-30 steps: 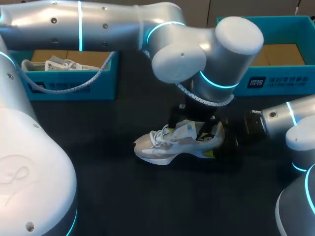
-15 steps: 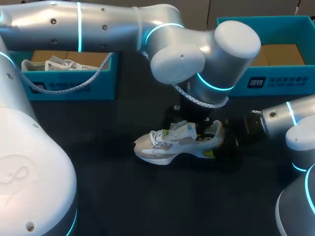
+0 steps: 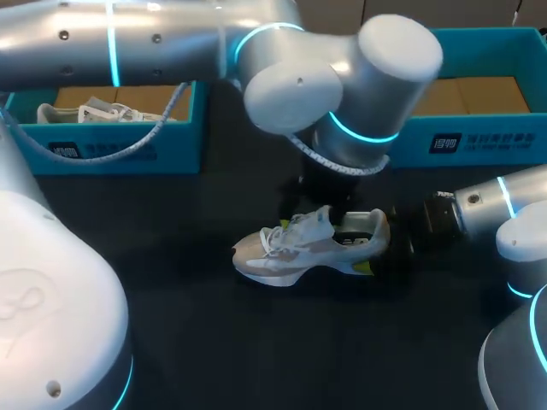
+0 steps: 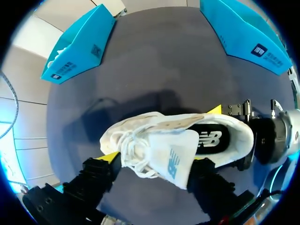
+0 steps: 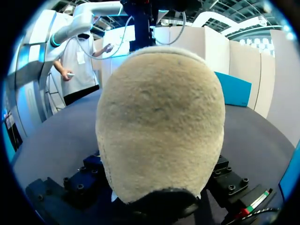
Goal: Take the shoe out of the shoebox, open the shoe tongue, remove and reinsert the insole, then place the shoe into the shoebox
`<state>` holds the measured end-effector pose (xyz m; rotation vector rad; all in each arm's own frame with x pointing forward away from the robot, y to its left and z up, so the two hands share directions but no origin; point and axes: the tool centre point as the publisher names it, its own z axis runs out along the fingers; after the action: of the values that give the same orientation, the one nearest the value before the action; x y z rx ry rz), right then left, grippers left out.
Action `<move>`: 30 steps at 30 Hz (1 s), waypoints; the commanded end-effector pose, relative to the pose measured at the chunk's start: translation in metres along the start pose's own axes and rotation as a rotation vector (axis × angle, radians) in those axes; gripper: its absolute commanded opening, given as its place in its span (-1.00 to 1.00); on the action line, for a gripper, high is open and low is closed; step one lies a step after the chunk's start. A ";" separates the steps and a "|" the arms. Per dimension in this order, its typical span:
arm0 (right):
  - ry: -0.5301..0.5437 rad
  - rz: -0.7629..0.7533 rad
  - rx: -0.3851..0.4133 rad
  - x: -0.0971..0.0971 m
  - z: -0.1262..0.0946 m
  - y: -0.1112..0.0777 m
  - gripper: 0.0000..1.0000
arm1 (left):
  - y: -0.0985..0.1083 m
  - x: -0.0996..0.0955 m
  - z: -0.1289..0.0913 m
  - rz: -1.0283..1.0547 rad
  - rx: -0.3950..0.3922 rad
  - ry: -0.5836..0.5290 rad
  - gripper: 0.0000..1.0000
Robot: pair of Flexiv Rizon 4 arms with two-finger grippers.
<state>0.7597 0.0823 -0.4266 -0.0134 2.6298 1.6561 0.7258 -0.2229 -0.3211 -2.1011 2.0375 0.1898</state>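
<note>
A white and beige shoe [image 3: 299,252] lies on its sole mid-table, toe to the left. My left arm reaches in over it, and its dark gripper shows below the wrist in the head view. In the left wrist view, my left gripper [image 4: 156,158] stands open astride the laces [image 4: 133,152] and the raised tongue [image 4: 176,157]. One finger rests by the laces, the other against the tongue, and the dark insole [image 4: 208,139] shows behind. My right gripper [image 3: 402,237] is shut on the shoe's heel [image 5: 159,122], which fills the right wrist view.
A blue shoebox [image 3: 479,141] with a brown floor stands at the back right. Another blue box [image 3: 128,152] at the back left holds a second white shoe [image 3: 102,113]. Dark table surrounds the shoe.
My left arm has shifted left and its fingers have drawn closer together. The tongue has tipped toward the toe, baring more of the shoe's opening. Shoe and right arm stay put.
</note>
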 end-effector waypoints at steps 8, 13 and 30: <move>-0.002 0.000 0.003 0.000 0.003 -0.001 -1.00 | 0.008 -0.018 -0.010 0.040 -0.129 0.298 -1.00; -0.002 0.000 0.003 0.000 0.003 -0.001 -1.00 | 0.006 -0.028 -0.019 0.035 -0.119 0.330 -1.00; -0.002 0.000 0.003 0.000 0.003 -0.001 -1.00 | 0.010 -0.076 0.006 -0.094 -0.143 0.254 -0.92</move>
<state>0.7596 0.0824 -0.4265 -0.0138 2.6296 1.6563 0.7151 -0.1573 -0.3060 -2.3819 2.1135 0.1160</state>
